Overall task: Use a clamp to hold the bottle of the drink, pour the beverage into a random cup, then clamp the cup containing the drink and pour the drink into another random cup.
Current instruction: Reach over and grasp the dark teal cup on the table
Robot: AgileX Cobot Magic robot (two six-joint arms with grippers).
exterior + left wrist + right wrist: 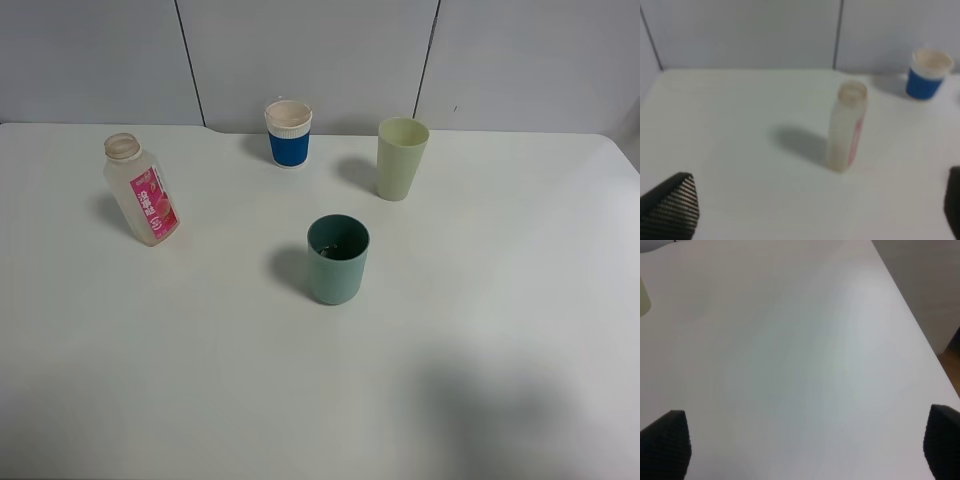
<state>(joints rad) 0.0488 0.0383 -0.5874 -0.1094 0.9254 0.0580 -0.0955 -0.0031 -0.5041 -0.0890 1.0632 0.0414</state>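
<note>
The bottle point(142, 190) stands uncapped at the left of the table, clear plastic with a pink label. Three cups stand apart from it: a teal cup point(338, 259) in the middle, a blue cup with a white rim point(288, 133) at the back, and a pale green cup point(401, 158) at the back right. Neither gripper shows in the exterior high view. My left gripper point(815, 200) is open and well short of the bottle point(846, 127), with the blue cup point(927, 73) beyond. My right gripper point(807, 440) is open over bare table, nothing between its fingers.
The white table point(520, 300) meets a grey panelled wall point(320, 50) at the back. In the right wrist view the table's edge point(912, 315) runs close by, with floor beyond it. A sliver of a pale cup point(644, 297) shows at that view's border.
</note>
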